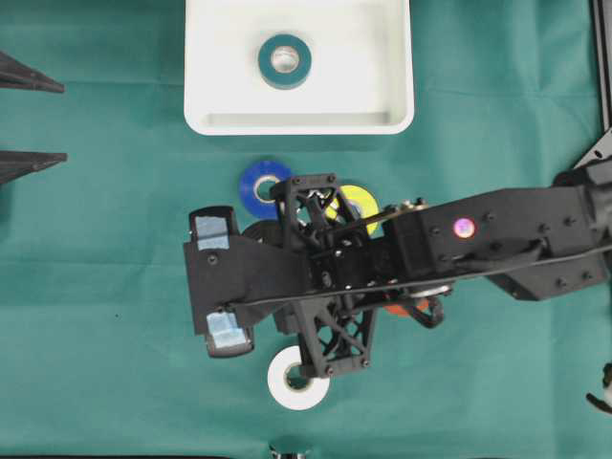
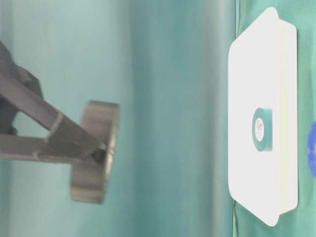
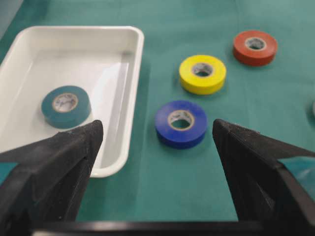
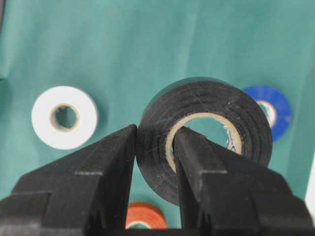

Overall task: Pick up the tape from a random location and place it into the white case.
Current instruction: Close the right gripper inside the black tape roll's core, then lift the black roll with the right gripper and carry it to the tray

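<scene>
Right wrist view only: right gripper [image 4: 155,147] pinches the wall of a black tape [image 4: 206,132], one finger [image 4: 106,162] outside the roll, the other through its core.
Overhead view: the right arm covers that grip; only a dark sliver of the roll shows under it.
Tape versus fingers: the black tape hangs flat in the pinch, its far side reaching past the fingertips.
Left wrist view only: left gripper [image 3: 157,132] has its fingers spread wide, nothing between them; a blue roll [image 3: 180,124] lies on the cloth ahead of the gap.
Case: the white case [image 1: 215,115] lies beyond the left gripper, holding one teal roll [image 1: 284,61].
Other rolls: white roll [image 4: 64,117] off the outer finger's side; yellow roll [image 3: 202,73] and orange roll [image 3: 254,47] beyond the blue one.
Hard to make out: table-level view shows blurred dark fingers on a grey, out-of-focus roll; the orange roll is cut off in the right wrist view.
</scene>
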